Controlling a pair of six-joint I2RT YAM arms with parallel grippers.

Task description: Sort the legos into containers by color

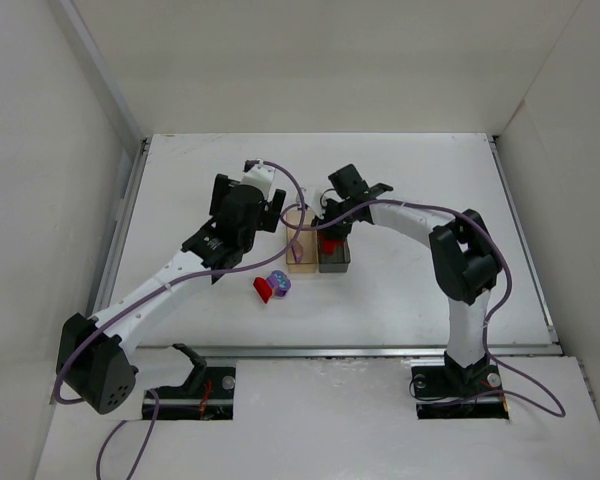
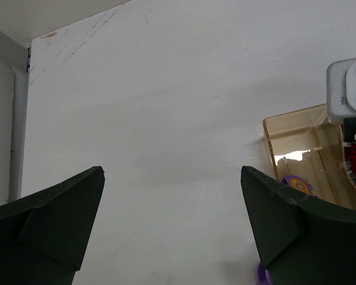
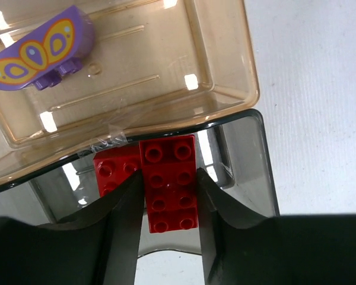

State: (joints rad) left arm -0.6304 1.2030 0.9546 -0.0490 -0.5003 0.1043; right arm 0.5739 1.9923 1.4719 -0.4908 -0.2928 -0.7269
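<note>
Sorting roughly half finished

Right fingers (image 3: 121, 237) pinch red brick (image 3: 169, 184) over grey bin (image 3: 267, 178), beside second red brick (image 3: 113, 169) inside; tan bin (image 3: 225, 77) holds purple brick (image 3: 38, 50). Left fingers (image 2: 59, 208) spread, empty. Loose red lego (image 1: 263, 290) and purple lego (image 1: 279, 282) lie unsorted on bench (image 1: 410, 290).

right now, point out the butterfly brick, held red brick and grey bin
butterfly brick (image 3: 38, 50): right wrist view, printed face
held red brick (image 3: 171, 184): right wrist view, studded top
grey bin (image 3: 263, 167): right wrist view, right wall
</note>
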